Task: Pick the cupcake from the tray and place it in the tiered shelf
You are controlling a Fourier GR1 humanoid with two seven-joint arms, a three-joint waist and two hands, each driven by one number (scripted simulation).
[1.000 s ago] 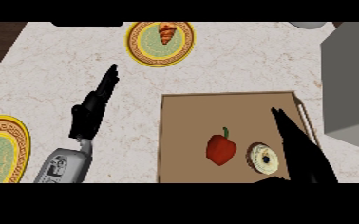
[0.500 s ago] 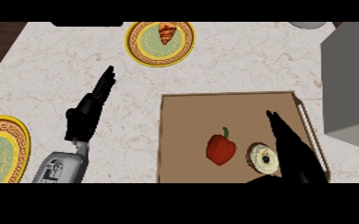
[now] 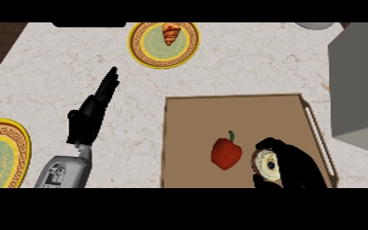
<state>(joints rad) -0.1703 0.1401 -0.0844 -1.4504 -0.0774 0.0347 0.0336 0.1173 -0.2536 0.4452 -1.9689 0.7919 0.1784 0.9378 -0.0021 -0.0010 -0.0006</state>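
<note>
Curling round the cupcake (image 3: 268, 164) at the tray's (image 3: 194, 122) near right corner, beside a red pepper (image 3: 227, 153), right hand (image 3: 291, 165) fingers have closed from straight a second ago, so lift toward the grey shelf (image 3: 352, 87) looks next; left hand (image 3: 92, 112) rests, fingers straight together.

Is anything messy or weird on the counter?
Nothing is spilled or broken. The red pepper and the cupcake sit on the brown tray; the right hand curls round the cupcake. The croissant lies on its plate. The left hand rests open.
</note>
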